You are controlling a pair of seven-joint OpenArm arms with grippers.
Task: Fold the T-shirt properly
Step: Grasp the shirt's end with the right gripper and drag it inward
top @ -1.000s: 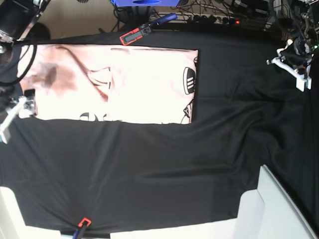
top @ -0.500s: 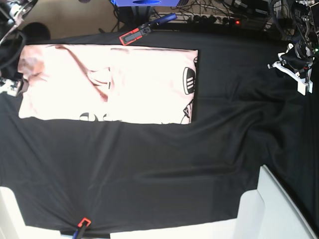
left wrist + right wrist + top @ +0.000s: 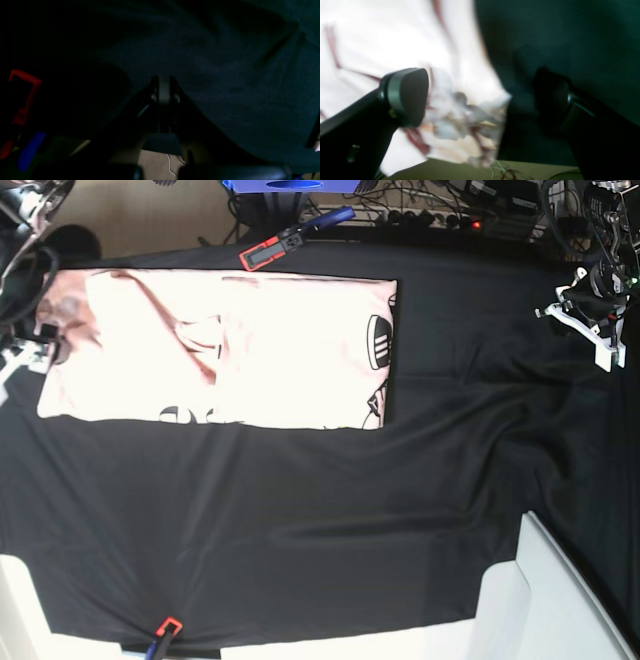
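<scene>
Pale pink T-shirt [image 3: 215,350] lying flat as a folded rectangle toward ten o'clock on the worktop [image 3: 330,510], printed lettering and a striped logo peeking along its three o'clock edge. Black cloth beneath, rumpled toward three o'clock. Right claw [image 3: 480,100] spread wide, holding nothing, poised over the shirt's nine o'clock edge (one finger [image 3: 407,95] above pink fabric, the other above black cloth); picture blurred there. Left claw [image 3: 163,90] pinched fully together, empty, hovering above bare black cloth near two o'clock in the base view [image 3: 590,315]. Red-and-black clamp [image 3: 270,250] at twelve o'clock on the worktop's far edge, just beyond the shirt.
</scene>
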